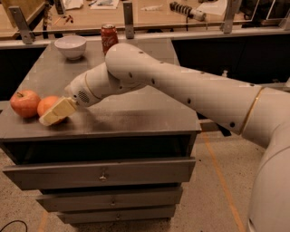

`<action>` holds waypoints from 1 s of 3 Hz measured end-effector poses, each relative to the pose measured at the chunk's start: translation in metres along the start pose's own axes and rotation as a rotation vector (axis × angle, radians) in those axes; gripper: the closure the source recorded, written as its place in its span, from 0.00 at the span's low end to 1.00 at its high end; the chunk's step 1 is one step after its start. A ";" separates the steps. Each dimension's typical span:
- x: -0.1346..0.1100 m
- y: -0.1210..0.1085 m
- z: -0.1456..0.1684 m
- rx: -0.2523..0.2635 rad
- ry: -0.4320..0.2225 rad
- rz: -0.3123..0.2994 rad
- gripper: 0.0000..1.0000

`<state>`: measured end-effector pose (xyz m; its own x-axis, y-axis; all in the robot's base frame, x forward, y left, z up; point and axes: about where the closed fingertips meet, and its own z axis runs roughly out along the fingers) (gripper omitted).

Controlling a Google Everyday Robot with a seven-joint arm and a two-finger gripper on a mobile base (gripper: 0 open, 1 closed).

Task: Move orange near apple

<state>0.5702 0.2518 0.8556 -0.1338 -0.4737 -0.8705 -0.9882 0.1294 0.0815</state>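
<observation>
The red apple (25, 103) with a short dark stem sits at the front left corner of the grey cabinet top (136, 108). The plain orange (46, 104) is right beside it, touching or almost touching its right side. My gripper (54, 113) reaches in from the right on the white arm (181, 90). It is open at the orange, with a cream finger (58, 111) lying across the fruit's front and lower right. The other finger is hidden behind the orange. The orange is low, at or just above the surface.
A white bowl (70, 46) and a red soda can (108, 36) stand at the back of the cabinet top. The front edge lies just below the fruits, with drawers (104, 174) beneath. A cluttered workbench (149, 13) runs behind.
</observation>
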 end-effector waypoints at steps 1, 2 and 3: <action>0.000 -0.002 -0.001 0.015 0.009 -0.010 0.00; -0.002 -0.004 -0.002 0.028 0.013 -0.023 0.00; -0.002 -0.005 -0.003 0.031 0.015 -0.025 0.00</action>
<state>0.5755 0.2494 0.8584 -0.1107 -0.4896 -0.8649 -0.9885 0.1442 0.0448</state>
